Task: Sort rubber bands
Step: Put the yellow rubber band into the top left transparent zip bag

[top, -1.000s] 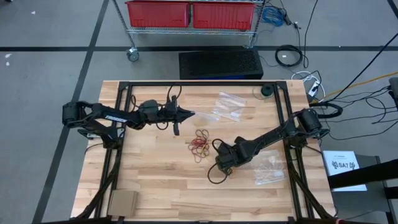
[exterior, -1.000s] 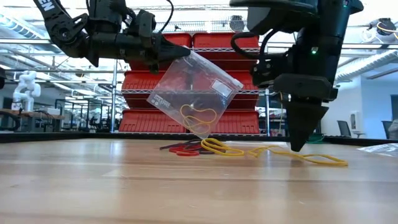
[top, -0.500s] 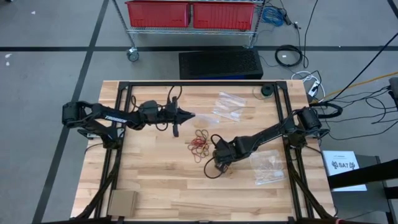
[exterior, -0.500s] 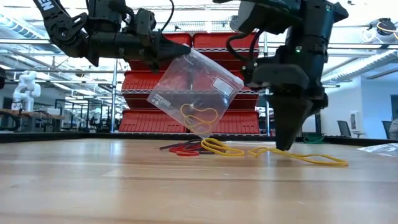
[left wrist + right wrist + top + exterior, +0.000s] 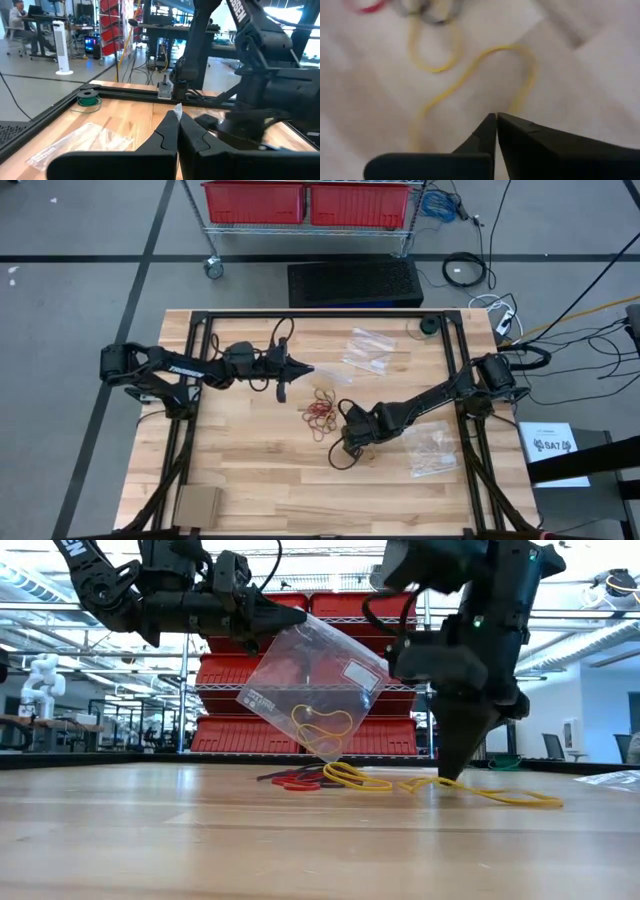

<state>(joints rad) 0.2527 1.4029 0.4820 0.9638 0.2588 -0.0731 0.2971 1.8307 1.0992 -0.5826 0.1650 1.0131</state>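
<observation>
From where I stood, the right gripper [image 5: 452, 776] was the hard part to read: its fingers were pressed together with the tips down at the table [image 5: 250, 480], right by a long yellow band [image 5: 470, 75], and I could not tell whether any of it was pinched between them. Its wrist view was smeared, so only that yellow loop, another beside it, and some dark loops and a hint of red at the edge came through.

The left gripper [image 5: 285, 620] hung above the table, jaws clamped on the top corner of a clear bag [image 5: 315, 690], which dangled tilted with one yellow band [image 5: 322, 723] inside. Its lower corner hid part of the rubber bands [image 5: 321, 410], a small heap of red, tan and dark loops mid-table, just beside the right gripper.

More clear bags [image 5: 366, 350] lay flat toward the far edge, another [image 5: 432, 447] partly under the right arm. Red bins [image 5: 330, 735] filled the shelving behind. A cardboard piece [image 5: 197, 505] sat at the near corner.
</observation>
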